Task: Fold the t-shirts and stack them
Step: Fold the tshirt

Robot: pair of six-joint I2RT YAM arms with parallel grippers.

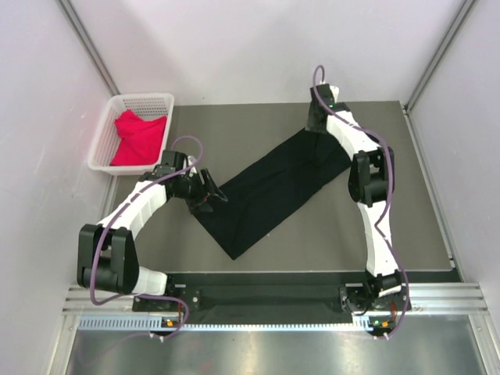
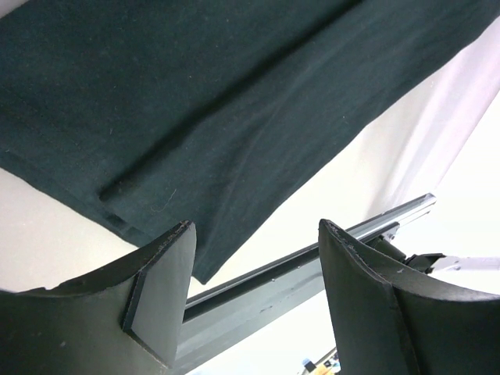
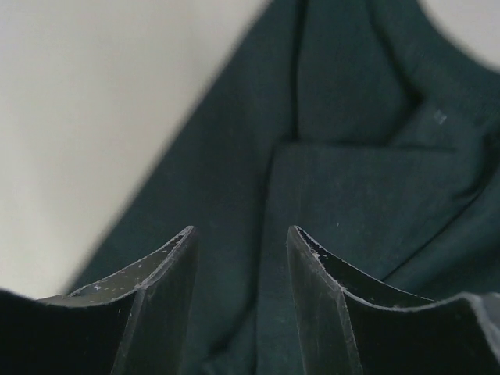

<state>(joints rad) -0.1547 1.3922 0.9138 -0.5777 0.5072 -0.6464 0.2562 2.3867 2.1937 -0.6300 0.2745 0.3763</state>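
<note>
Nearest the lens, the mounting rail runs along the near edge of the counter and carries both arm bases.

Far left: a white lattice basket sits at the far-left corner of the counter. The red-pink t-shirt lies crumpled inside it, unfolded.

Left: the left arm reaches from its base toward the centre. The left fingers are released; the left wrist view shows them spread wide with nothing between them. They sit just beside the left long edge of the black t-shirt, close to its near end. They do not touch the cloth.

Centre: the black t-shirt lies flat on the counter, folded into a long narrow band. The band runs diagonally from near-left to far-right. The left wrist view shows a layered folded edge ending in a corner on bare counter.

Right: the right arm extends from its base over the far-right end of the band. The right fingers are released; they stand apart, less widely than the left pair, with no cloth between them. Below them, the right wrist view shows the neckline curve and overlapped layers of the black t-shirt. The two t-shirts lie well apart, not stacked.
</note>
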